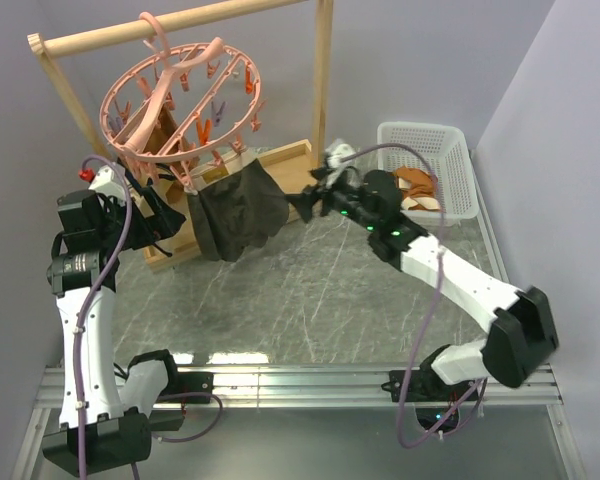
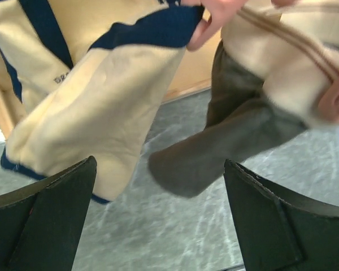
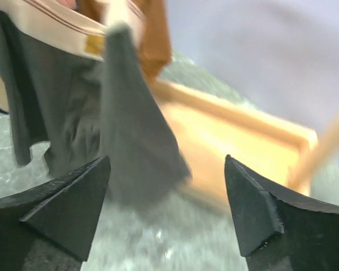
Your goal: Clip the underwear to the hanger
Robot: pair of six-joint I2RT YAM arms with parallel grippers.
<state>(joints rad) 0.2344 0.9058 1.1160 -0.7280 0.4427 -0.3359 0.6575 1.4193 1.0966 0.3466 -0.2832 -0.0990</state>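
While the right tool stands open, the underwear hangs below the hanger.

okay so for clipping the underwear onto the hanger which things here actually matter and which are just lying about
For the job:
underwear
hanger
left gripper, open
right gripper, open

Just lying about:
white basket
orange-and-cream garments in it
cream-and-navy garment
wooden rack, which only carries the hanger
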